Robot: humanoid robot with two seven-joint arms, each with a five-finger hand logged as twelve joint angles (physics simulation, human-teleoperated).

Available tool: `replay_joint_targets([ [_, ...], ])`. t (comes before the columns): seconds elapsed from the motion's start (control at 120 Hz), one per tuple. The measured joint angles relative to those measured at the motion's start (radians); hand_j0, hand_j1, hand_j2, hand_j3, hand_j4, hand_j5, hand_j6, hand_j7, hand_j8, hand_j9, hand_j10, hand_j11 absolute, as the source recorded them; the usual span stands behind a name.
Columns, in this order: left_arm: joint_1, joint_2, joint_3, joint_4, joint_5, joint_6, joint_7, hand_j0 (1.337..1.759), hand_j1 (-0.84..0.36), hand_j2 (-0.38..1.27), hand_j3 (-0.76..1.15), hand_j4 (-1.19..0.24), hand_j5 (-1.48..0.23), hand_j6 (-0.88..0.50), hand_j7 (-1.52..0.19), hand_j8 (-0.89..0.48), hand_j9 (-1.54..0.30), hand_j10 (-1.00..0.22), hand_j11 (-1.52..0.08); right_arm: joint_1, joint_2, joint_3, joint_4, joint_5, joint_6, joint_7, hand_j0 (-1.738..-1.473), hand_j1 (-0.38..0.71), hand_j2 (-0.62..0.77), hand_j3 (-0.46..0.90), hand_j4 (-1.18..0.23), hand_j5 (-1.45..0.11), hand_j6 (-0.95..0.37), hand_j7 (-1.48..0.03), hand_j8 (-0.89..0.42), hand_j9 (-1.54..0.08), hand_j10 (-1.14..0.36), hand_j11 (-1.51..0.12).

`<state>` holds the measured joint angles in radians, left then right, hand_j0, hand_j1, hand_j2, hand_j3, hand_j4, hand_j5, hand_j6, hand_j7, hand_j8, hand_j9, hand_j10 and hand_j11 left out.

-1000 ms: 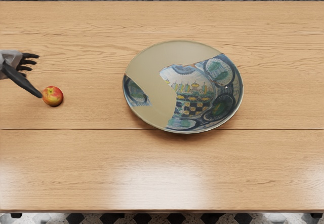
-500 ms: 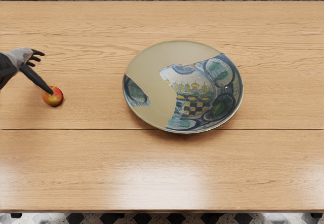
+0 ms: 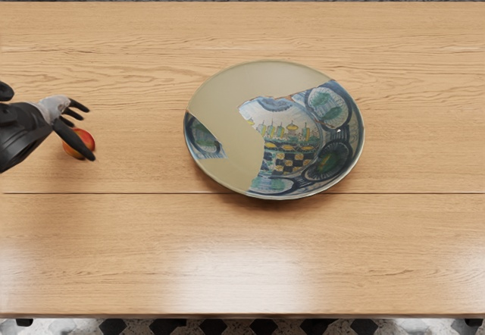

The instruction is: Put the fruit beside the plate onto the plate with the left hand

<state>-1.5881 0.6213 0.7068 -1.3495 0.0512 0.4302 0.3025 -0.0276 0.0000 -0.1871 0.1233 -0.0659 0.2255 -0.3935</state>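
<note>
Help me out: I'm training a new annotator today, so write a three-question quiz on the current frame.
1. True or false: the fruit already lies on the plate.
2. Where in the picture is the fruit, relative to the plate? A) to its left B) to its right C) behind it, toward the far table edge
3. The left hand is at the fruit. Are its fingers spread or curled into a fist?

Key:
1. False. It sits on the table, apart from the plate.
2. A
3. Spread. One dark finger crosses in front of the fruit.
</note>
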Motion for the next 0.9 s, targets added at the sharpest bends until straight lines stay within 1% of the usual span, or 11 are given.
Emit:
replay_joint_targets([
  [0.067, 0.002, 0.002, 0.005, 0.001, 0.001, 0.008, 0.0, 1.658, 0.01, 0.06, 0.0, -0.28, -0.36, -0.28, -0.36, -0.28, -0.36, -0.28, -0.36, 0.0, 0.0, 0.0, 0.0, 0.0, 0.0, 0.0, -1.658, -0.35, 0.0, 0.0, 0.0, 0.0, 0.0, 0.0, 0.0, 0.0, 0.0, 0.0],
  [0.117, 0.021, 0.0, 0.008, 0.003, 0.002, 0.025, 0.0, 1.658, 0.0, 0.06, 0.0, -0.29, -0.38, -0.29, -0.38, -0.29, -0.38, -0.29, -0.38, 0.0, 0.0, 0.0, 0.0, 0.0, 0.0, 0.0, -1.658, -0.35, 0.0, 0.0, 0.0, 0.0, 0.0, 0.0, 0.0, 0.0, 0.0, 0.0],
  [0.183, 0.028, 0.0, 0.01, 0.008, 0.004, 0.043, 0.0, 1.658, -0.03, 0.06, 0.0, -0.32, -0.41, -0.32, -0.41, -0.32, -0.41, -0.32, -0.41, 0.0, 0.0, 0.0, 0.0, 0.0, 0.0, 0.0, -1.658, -0.35, 0.0, 0.0, 0.0, 0.0, 0.0, 0.0, 0.0, 0.0, 0.0, 0.0],
  [0.358, 0.059, -0.002, 0.008, 0.041, 0.009, 0.06, 0.0, 1.658, -0.1, 0.08, 0.0, -0.37, -0.49, -0.37, -0.49, -0.37, -0.49, -0.37, -0.49, 0.0, 0.0, 0.0, 0.0, 0.0, 0.0, 0.0, -1.658, -0.35, 0.0, 0.0, 0.0, 0.0, 0.0, 0.0, 0.0, 0.0, 0.0, 0.0],
  [0.633, 0.068, -0.042, 0.004, 0.067, 0.01, 0.064, 0.0, 1.658, -0.17, 0.09, 0.0, -0.44, -0.57, -0.44, -0.57, -0.44, -0.57, -0.44, -0.57, 0.0, 0.0, 0.0, 0.0, 0.0, 0.0, 0.0, -1.658, -0.35, 0.0, 0.0, 0.0, 0.0, 0.0, 0.0, 0.0, 0.0, 0.0, 0.0],
  [0.683, 0.077, -0.05, 0.003, 0.068, 0.01, 0.063, -0.001, 1.657, -0.19, 0.04, 0.0, -0.44, -0.58, -0.44, -0.58, -0.44, -0.58, -0.44, -0.58, 0.0, 0.0, 0.0, 0.0, 0.0, 0.0, 0.0, -1.658, -0.35, 0.0, 0.0, 0.0, 0.0, 0.0, 0.0, 0.0, 0.0, 0.0, 0.0],
  [0.725, 0.08, -0.051, 0.002, 0.069, 0.01, 0.063, -0.001, 1.657, -0.18, 0.08, 0.0, -0.44, -0.59, -0.44, -0.59, -0.44, -0.59, -0.44, -0.59, 0.0, 0.0, 0.0, 0.0, 0.0, 0.0, 0.0, -1.658, -0.35, 0.0, 0.0, 0.0, 0.0, 0.0, 0.0, 0.0, 0.0, 0.0, 0.0],
  [0.808, 0.084, -0.06, 0.001, 0.07, 0.01, 0.064, 0.0, 1.657, -0.19, 0.08, 0.0, -0.46, -0.6, -0.46, -0.6, -0.45, -0.6, -0.46, -0.6, 0.0, 0.0, 0.0, 0.0, 0.0, 0.0, 0.0, -1.658, -0.35, 0.0, 0.0, 0.0, 0.0, 0.0, 0.0, 0.0, 0.0, 0.0, 0.0],
  [0.833, 0.087, -0.064, 0.001, 0.07, 0.01, 0.064, 0.0, 1.657, -0.2, 0.09, 0.0, -0.46, -0.61, -0.46, -0.61, -0.44, -0.61, -0.46, -0.61, 0.0, 0.0, 0.0, 0.0, 0.0, 0.0, 0.0, -1.658, -0.35, 0.0, 0.0, 0.0, 0.0, 0.0, 0.0, 0.0, 0.0, 0.0, 0.0],
  [0.9, 0.093, -0.066, 0.0, 0.073, 0.011, 0.064, 0.0, 1.658, -0.22, 0.09, 0.0, -0.48, -0.62, -0.49, -0.62, -0.46, -0.63, -0.48, -0.63, 0.0, 0.0, 0.0, 0.0, 0.0, 0.0, 0.0, -1.658, -0.35, 0.0, 0.0, 0.0, 0.0, 0.0, 0.0, 0.0, 0.0, 0.0, 0.0],
])
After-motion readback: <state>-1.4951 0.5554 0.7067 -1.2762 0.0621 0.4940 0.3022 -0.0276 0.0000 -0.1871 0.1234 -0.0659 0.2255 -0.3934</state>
